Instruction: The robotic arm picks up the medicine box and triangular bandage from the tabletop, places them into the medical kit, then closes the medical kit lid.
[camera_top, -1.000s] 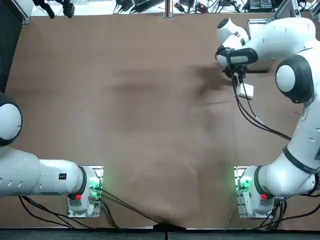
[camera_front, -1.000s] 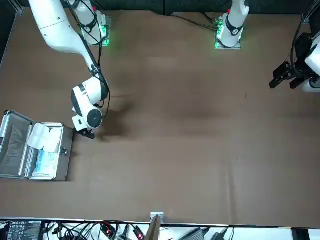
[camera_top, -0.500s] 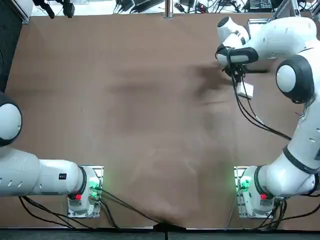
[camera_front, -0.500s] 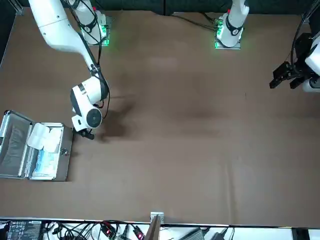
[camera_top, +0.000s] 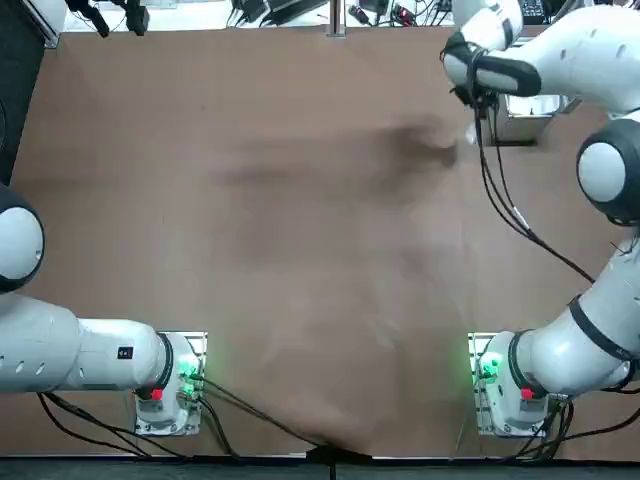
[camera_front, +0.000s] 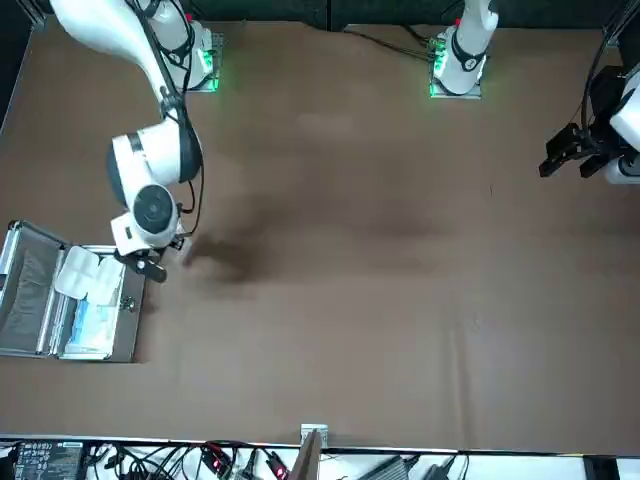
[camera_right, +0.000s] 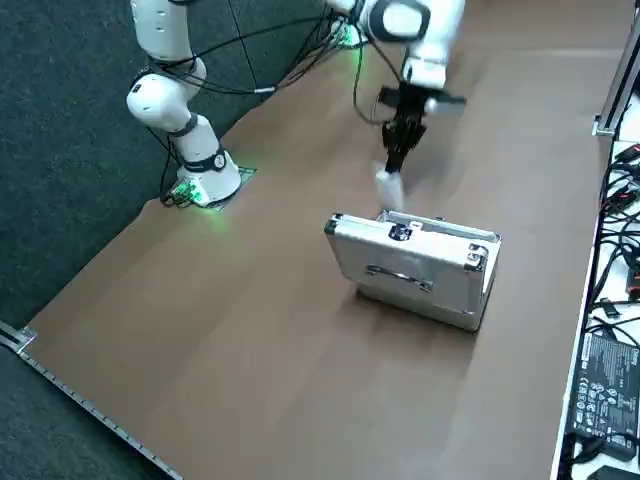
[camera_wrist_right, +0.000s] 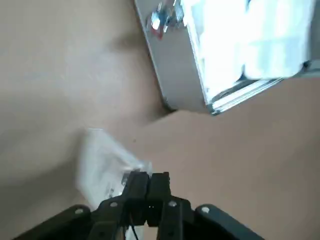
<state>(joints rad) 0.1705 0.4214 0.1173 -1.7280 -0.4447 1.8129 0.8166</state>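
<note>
Upper middle of the side view, my hand (camera_right: 392, 170) pinches the white packet (camera_right: 390, 191); swinging too low could snag it on the medical kit (camera_front: 126, 335).

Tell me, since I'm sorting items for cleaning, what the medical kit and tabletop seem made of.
Medical kit: likely brushed aluminium, judging by its silvery sheen and metal corners. Tabletop: a smooth, brown, satin sheet, perhaps vinyl, softly reflecting light. The right end effector is beside the kit.

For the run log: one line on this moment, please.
right gripper holding white packet | beside medical kit | kit lid open | triangular bandage in kit
</note>
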